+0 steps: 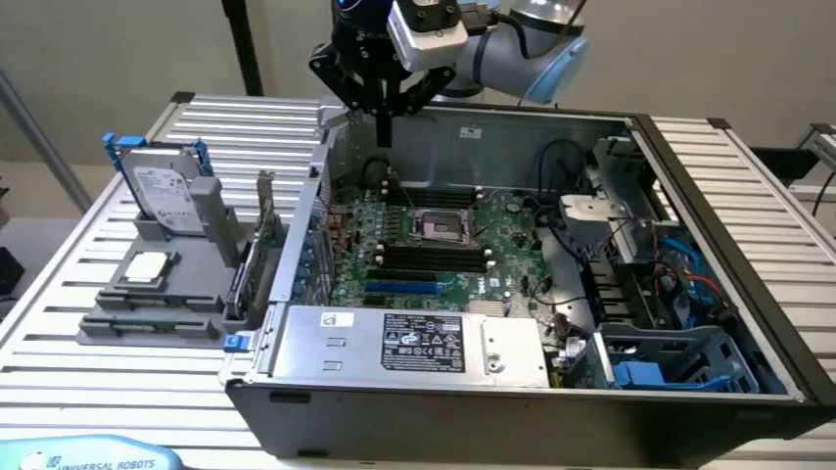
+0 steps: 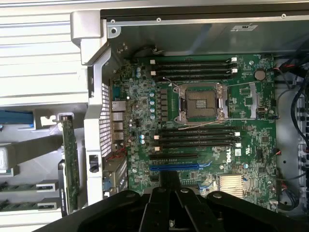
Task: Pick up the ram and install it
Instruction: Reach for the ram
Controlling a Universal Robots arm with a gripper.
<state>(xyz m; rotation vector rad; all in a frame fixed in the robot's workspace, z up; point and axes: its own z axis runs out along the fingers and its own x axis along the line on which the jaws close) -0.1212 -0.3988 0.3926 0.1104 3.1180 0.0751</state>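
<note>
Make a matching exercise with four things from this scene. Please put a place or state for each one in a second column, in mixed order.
Column 1
1. black robot gripper
2. silver hard drive in a blue frame
3. silver power supply box with a black label
4. square metal processor socket

Column 2
A. in the middle of the green motherboard
B. upright in the grey holder, outside the black computer case
C. shut and empty, above the open case
D. inside the case, against the wall nearest the exterior camera

Pairs: 1-C, 2-B, 3-D, 4-A
</note>
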